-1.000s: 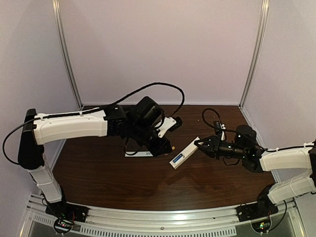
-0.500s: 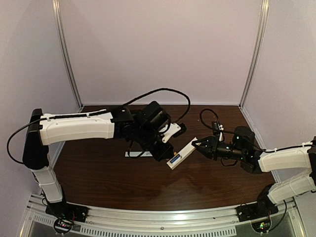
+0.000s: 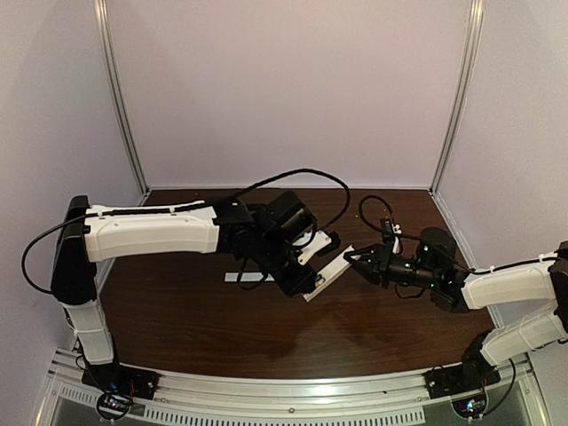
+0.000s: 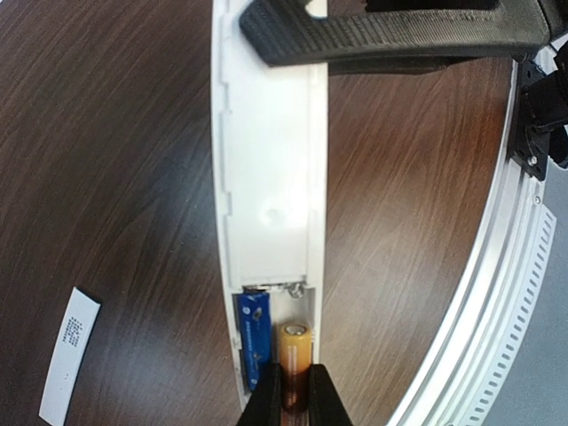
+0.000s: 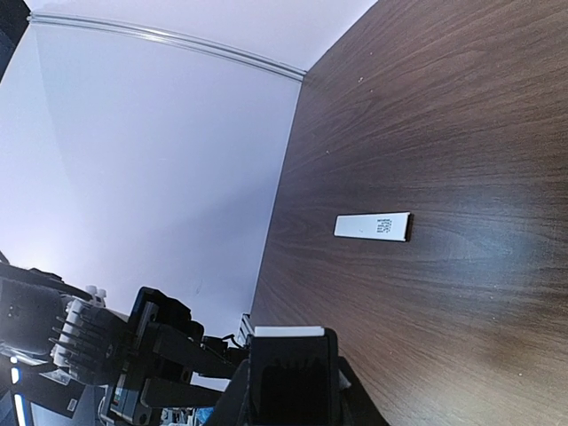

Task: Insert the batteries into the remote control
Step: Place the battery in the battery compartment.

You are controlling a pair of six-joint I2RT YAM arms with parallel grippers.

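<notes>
The remote control point(image 4: 271, 169) is a white bar held off the table by my right gripper point(image 3: 357, 260), which is shut on its far end point(image 5: 288, 332). Its open battery bay faces the left wrist view. The blue battery point(image 4: 253, 342) lies in the left slot. My left gripper point(image 4: 295, 383) is shut on the orange battery point(image 4: 295, 348), whose tip is over the right slot beside the blue one; whether it touches the slot I cannot tell. From above, my left gripper point(image 3: 304, 282) meets the remote point(image 3: 328, 271) at its near end.
The thin white cover strip point(image 4: 69, 368) lies flat on the brown table, left of the remote point(image 5: 373, 226). A ribbed aluminium rail point(image 4: 497, 293) runs along the table's near edge. Pale walls close the back and sides.
My left arm has moved down, bringing the orange battery to the remote's open end. My right gripper has held the remote almost still.
</notes>
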